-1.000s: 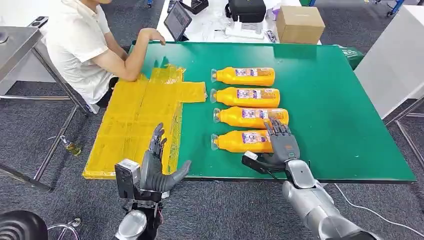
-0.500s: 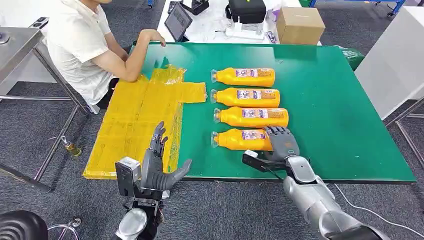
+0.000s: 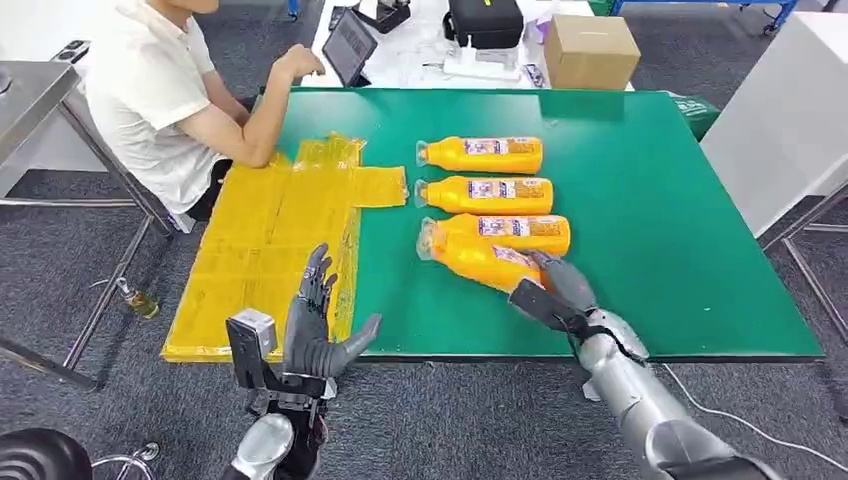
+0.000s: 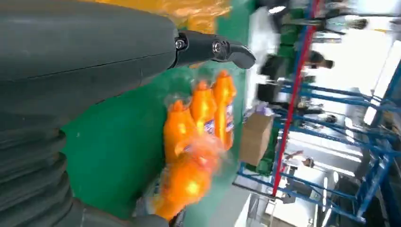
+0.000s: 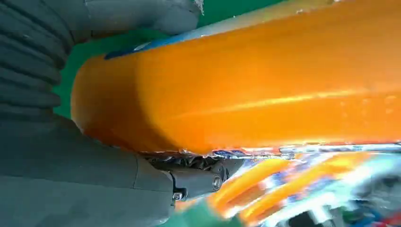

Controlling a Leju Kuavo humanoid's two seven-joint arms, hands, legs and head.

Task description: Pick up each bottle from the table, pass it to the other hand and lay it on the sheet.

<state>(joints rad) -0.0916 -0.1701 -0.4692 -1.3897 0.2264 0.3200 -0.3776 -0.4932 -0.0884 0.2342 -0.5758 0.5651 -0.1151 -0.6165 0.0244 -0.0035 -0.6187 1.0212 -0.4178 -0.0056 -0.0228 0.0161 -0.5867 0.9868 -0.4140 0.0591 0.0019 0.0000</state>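
Note:
Several orange bottles lie in a column on the green table [image 3: 650,200]. My right hand [image 3: 560,290] grips the base of the nearest bottle [image 3: 470,258], lifted and tilted with its neck toward the sheet; this bottle [image 5: 265,80] looms large in the right wrist view. Three bottles stay flat: far [image 3: 482,154], middle [image 3: 486,194], near [image 3: 515,230]. My left hand [image 3: 315,330] hovers open at the table's front edge beside the yellow sheet [image 3: 270,235]. In the left wrist view the held bottle [image 4: 187,175] appears blurred.
A person in a white shirt [image 3: 150,90] sits at the table's far left corner, forearm resting near the sheet. Behind the table stand a cardboard box [image 3: 590,48], a black bag [image 3: 488,20] and a tablet [image 3: 350,45]. A white cabinet [image 3: 790,110] is at the right.
My right hand closed around the nearest bottle and lifted it off the table, swinging it diagonally. The camera shifted slightly. My left hand stayed nearly still.

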